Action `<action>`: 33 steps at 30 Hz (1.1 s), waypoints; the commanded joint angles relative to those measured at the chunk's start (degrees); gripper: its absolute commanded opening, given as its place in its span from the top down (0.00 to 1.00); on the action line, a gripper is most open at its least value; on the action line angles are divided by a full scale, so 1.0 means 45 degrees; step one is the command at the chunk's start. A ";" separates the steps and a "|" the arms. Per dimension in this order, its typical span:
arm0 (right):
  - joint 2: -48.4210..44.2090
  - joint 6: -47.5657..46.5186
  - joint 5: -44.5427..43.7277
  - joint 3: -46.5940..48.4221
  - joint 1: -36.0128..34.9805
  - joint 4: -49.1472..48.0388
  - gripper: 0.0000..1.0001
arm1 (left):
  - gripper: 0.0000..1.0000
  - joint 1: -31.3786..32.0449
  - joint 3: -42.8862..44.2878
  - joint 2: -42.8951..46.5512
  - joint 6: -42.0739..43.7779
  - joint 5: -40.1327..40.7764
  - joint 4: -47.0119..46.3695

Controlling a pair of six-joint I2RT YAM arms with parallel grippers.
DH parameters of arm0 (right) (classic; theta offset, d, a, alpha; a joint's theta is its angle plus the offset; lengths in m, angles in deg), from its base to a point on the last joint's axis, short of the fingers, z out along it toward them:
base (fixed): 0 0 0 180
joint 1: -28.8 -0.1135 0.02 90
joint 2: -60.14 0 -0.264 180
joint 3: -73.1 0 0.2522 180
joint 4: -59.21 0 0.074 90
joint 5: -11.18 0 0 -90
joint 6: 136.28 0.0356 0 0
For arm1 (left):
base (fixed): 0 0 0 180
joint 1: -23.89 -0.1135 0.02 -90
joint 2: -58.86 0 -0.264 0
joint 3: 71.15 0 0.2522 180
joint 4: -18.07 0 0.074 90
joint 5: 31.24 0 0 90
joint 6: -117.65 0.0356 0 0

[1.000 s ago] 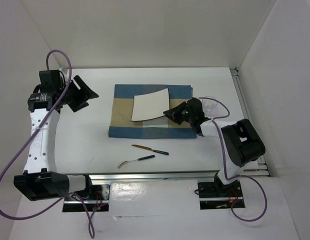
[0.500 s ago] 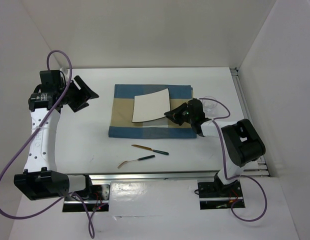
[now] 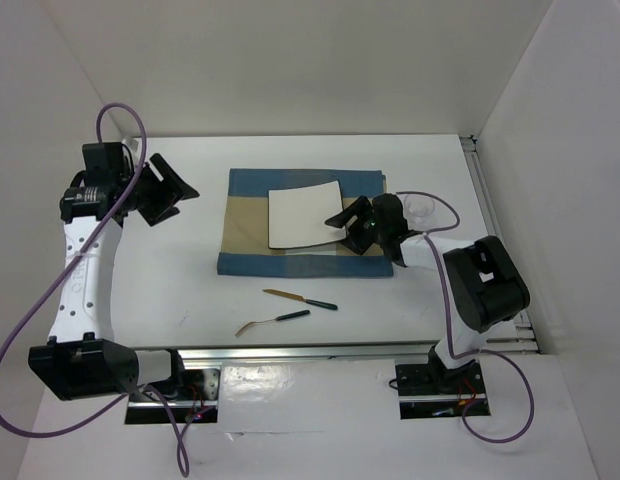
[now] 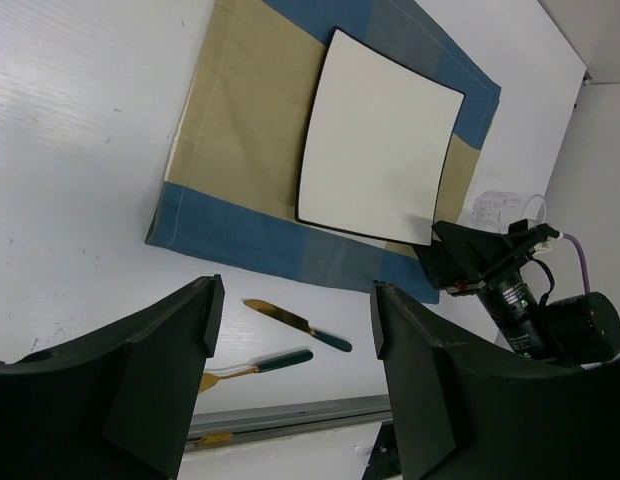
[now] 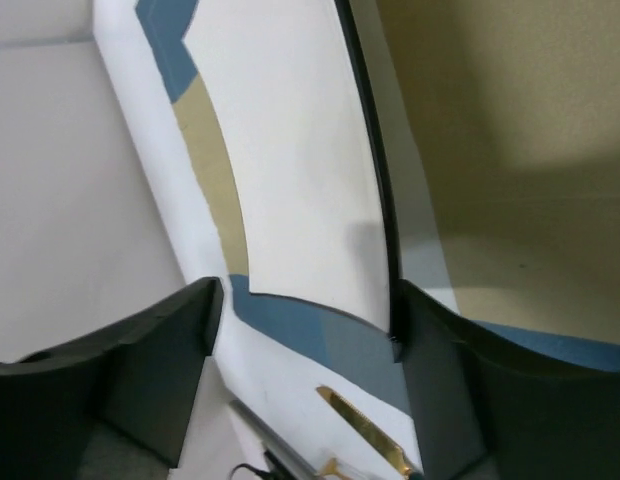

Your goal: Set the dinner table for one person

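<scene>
A white square plate (image 3: pixel 303 215) with a dark rim lies on the blue-and-tan striped placemat (image 3: pixel 245 240) in the middle of the dinner table (image 3: pixel 190 270). My right gripper (image 3: pixel 348 222) stands open at the plate's near right corner. In the right wrist view the plate (image 5: pixel 300 150) reaches between the spread fingers, its rim close against one finger (image 5: pixel 430 340). My left gripper (image 3: pixel 170 190) hangs open and empty over the table's far left. The left wrist view looks down on the plate (image 4: pixel 380 150) and placemat (image 4: pixel 240 150).
A gold knife (image 3: pixel 302 299) and a gold fork (image 3: pixel 275 320), both dark-handled, lie on the table in front of the placemat. A clear glass (image 3: pixel 420 210) stands just right of the placemat, behind my right arm. A metal rail (image 3: pixel 310 350) edges the near side.
My right gripper has opened and let go of the plate's corner. The plate has settled flatter on the placemat and sits slightly further right. The left arm has barely moved.
</scene>
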 commanded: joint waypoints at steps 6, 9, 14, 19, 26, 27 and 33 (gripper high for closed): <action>0.0309 -0.1133 -0.0906 0.1495 -0.0442 0.1778 0.13 | 0.22 0.0045 -0.0281 0.0102 -0.0076 -0.0244 -0.0388; 0.0309 -0.1271 -0.1396 0.1846 -0.0618 0.2794 0.13 | 0.22 0.0045 -0.0418 0.0219 -0.0194 -0.0361 -0.0524; 0.0446 -0.1388 -0.1709 0.1983 -0.0618 0.3695 0.13 | 0.22 0.0045 -0.0672 0.0336 -0.0194 -0.0477 -0.0525; 0.0446 -0.1681 -0.1884 0.2118 -0.0735 0.4631 0.11 | 0.22 0.0045 -0.0789 0.0571 -0.0311 -0.0478 -0.0642; -0.0974 -0.2928 -0.2626 0.2120 -0.0872 0.5824 0.11 | 0.22 0.0045 -0.1141 0.0804 -0.0428 -0.0595 -0.0877; -0.1328 -0.3163 -0.2628 0.2274 -0.1007 0.6000 0.11 | 0.22 0.0045 -0.1257 0.0805 -0.0428 -0.0595 -0.0877; -0.3031 -0.6301 -0.4264 0.5214 -0.0892 0.8924 0.11 | 0.22 0.0531 -0.2366 0.0922 -0.0876 -0.1064 -0.2180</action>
